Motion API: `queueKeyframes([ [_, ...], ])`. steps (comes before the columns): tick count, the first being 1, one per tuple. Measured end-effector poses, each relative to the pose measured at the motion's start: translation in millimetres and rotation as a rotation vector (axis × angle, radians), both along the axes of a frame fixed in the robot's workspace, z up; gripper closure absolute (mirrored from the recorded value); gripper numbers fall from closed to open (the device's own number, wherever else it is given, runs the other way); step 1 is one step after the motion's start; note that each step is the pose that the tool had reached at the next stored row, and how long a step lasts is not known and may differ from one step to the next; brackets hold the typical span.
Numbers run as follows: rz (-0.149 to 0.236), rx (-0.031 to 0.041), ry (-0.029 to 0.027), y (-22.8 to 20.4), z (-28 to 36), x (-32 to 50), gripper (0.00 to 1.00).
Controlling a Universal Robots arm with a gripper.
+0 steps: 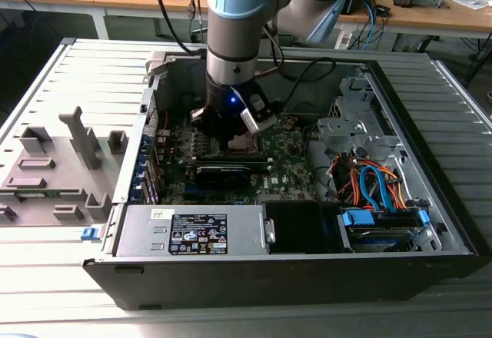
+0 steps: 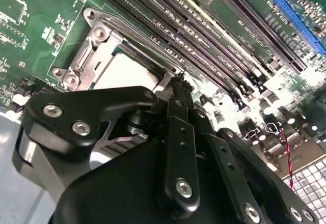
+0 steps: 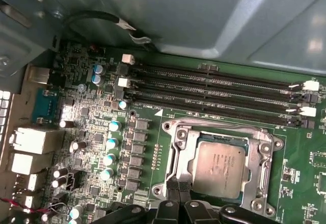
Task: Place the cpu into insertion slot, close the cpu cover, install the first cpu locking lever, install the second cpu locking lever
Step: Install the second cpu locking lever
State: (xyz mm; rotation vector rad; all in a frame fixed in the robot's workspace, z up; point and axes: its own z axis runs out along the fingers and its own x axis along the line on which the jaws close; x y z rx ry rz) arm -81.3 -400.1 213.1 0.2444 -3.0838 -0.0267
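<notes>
The cpu point(image 3: 219, 168) lies flat in the insertion slot point(image 3: 222, 140), pale metal top up; the second wrist view has it too point(image 2: 127, 71). The silver cpu cover point(image 3: 261, 158) lies down around it as a frame. A thin wire lever point(image 3: 219, 128) runs along the socket edge beside the memory slots. My gripper point(image 3: 178, 192) is at the socket's edge opposite that side of the board, fingertips pressed together. Whether something thin sits between them I cannot tell. In the exterior view the gripper point(image 1: 234, 140) reaches down into the open computer case onto the green board.
Long black memory slots point(image 3: 214, 89) run beside the socket, and a row of capacitors point(image 3: 109, 142) stands on its other side. The case wall point(image 3: 204, 15) rises close behind. A power supply point(image 1: 192, 234) and drive cables point(image 1: 377, 188) sit in the case. Grey fixtures point(image 1: 54, 169) are at the exterior view's left.
</notes>
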Motion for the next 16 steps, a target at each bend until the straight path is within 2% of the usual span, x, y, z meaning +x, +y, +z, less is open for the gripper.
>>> queueKeyframes([
  [1,0.0,-0.0093,0.0001,1.8,0.1,0.1,0.89],
  [2,0.0,-0.0238,0.0001,5.0,0.3,0.3,0.89],
  [4,0.0,-0.0465,0.0005,9.9,0.9,0.6,0.89],
  [5,0.0,-0.0557,0.0005,11.6,1.2,0.6,0.89],
  [7,0.0,-0.0836,0.0007,16.6,2.7,1.0,0.89],
  [8,0.0,-0.0925,0.0007,17.9,4.4,1.2,0.89],
  [10,0.0,-0.1019,0.0007,18.3,12.0,1.4,0.89],
  [11,0.0,-0.1042,0.0009,18.3,19.2,1.4,0.89],
  [13,0.0,-0.106,0.0008,18.3,30.1,1.4,0.89],
  [16,0.0,-0.1072,0.0009,18.4,37.3,1.4,0.89],
])
